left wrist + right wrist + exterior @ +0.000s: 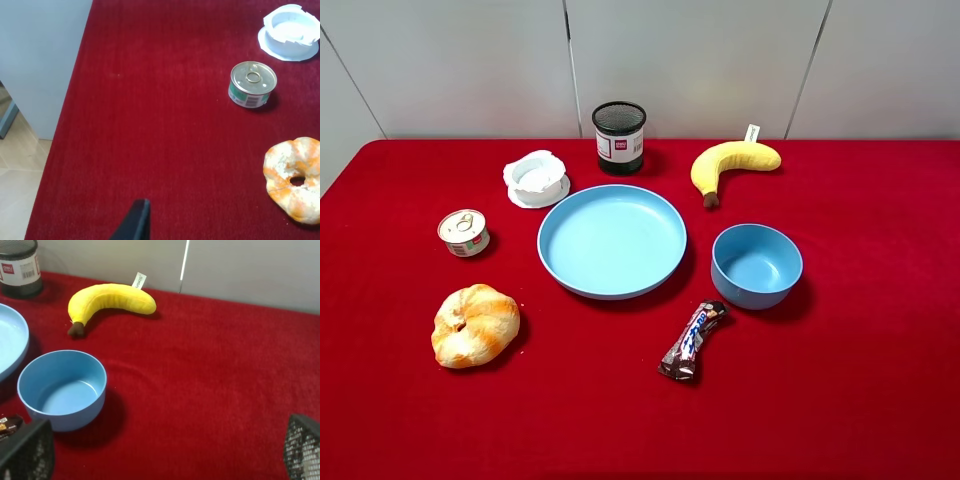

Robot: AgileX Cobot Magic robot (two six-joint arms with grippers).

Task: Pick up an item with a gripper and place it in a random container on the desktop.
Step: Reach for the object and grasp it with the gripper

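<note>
Neither arm reaches into the high view, and only the wrist cameras catch them. The right gripper [164,456] hangs high over the near right of the desktop [860,380], its 2 mesh-faced fingers [25,452] spread wide with nothing between them. Of the left gripper [136,222] only 1 dark tip shows, so I cannot tell how its fingers stand. It sits near the cloth's left edge, with floor beyond.

The banana [732,162] lies at the far right close to the wall, stem toward the blue bowl [756,265]. The plate [612,240] sits mid-table, left of both. Bare red cloth stretches right of the banana and bowl. Only the left wrist view brings the can [252,84] and croissant [295,177] close.
</note>
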